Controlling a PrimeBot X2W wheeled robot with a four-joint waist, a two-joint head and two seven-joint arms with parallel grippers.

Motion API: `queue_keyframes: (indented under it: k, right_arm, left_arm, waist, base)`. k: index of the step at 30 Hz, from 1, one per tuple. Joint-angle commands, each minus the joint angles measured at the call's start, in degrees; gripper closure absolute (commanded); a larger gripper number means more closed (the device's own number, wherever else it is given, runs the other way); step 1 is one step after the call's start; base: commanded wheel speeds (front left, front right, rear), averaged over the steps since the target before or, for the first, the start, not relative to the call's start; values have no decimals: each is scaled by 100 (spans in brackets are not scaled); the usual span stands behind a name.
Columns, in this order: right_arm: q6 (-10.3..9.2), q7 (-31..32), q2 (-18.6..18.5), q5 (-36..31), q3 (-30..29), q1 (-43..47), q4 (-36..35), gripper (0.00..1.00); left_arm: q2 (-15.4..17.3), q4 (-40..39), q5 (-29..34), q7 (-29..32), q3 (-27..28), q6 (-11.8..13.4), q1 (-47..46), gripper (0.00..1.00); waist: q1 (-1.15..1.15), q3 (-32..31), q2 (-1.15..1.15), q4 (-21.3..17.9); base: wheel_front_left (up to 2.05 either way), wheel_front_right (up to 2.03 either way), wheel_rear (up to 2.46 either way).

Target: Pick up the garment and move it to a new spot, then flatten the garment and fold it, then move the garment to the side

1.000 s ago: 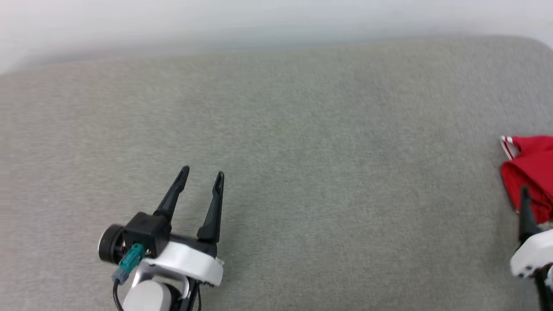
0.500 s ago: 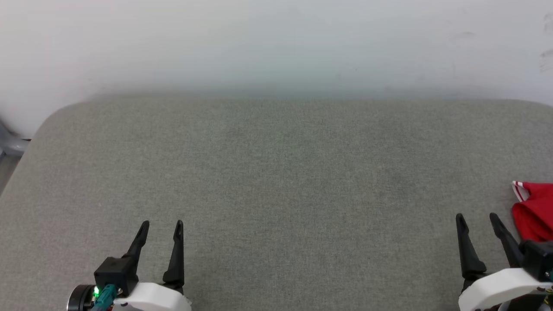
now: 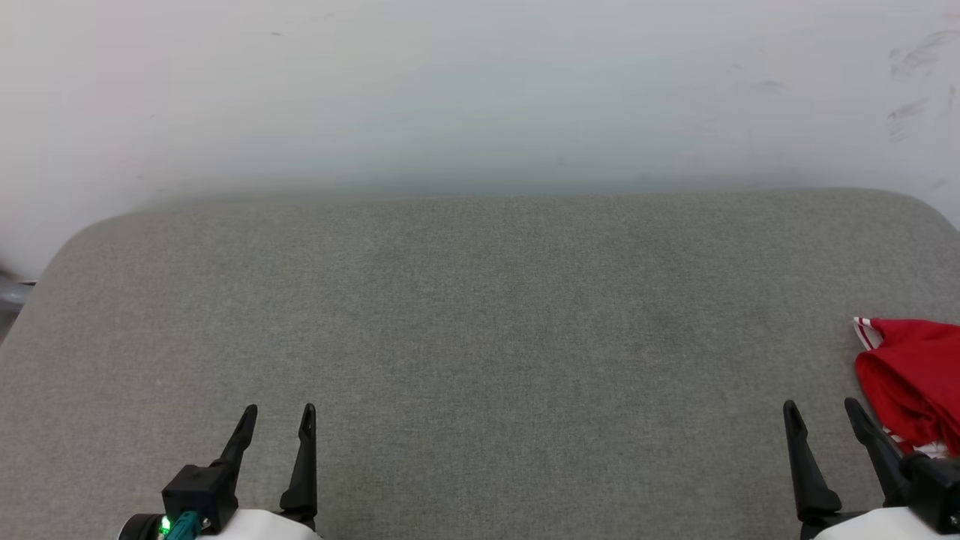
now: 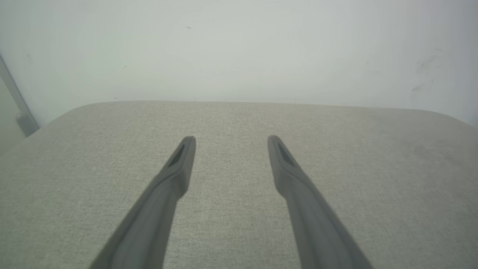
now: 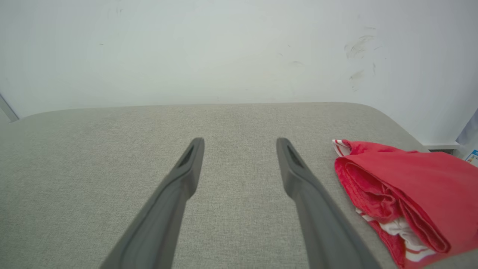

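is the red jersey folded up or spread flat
Folded, not spread: the red jersey lies as a compact layered bundle on the grey cushion, white fabric tucked between its red layers.

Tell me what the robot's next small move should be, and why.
Probably none beyond parking the arms: the garment lies folded in a bundle at the right edge of the grey cushion, and the left gripper and right gripper are open, clear of it.
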Motion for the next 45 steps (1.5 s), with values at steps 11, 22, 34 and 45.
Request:
queue_keyframes:
  k: [11, 22, 34, 45]
  right_arm:
    - [-4, -38, 44, -25, 53, -61, -6, 0]
    - [0, 2, 18, 395, 85, -37, 254, 100]
    - [0, 73, -29, 1767, 117, -324, 575, 100]
    - [-1, 133, -53, 2850, 136, -542, 824, 100]
  left_arm:
    - [-11, 124, 12, -13, -16, -76, -87, 0]
    - [-105, 312, -339, 123, 43, -107, -49, 100]
    - [-221, 338, -1519, 453, 268, -227, -198, 100]
    - [-317, 362, -2468, 716, 444, -324, -320, 100]
  waist:
    - [0, 34, 0, -31]
    - [1, 60, 0, -26]
    - [1, 71, 0, -16]
    - [1, 81, 0, -7]
  base:
    - [0, 0, 0]
    - [0, 0, 0]
    - [0, 0, 0]
    - [0, 0, 0]
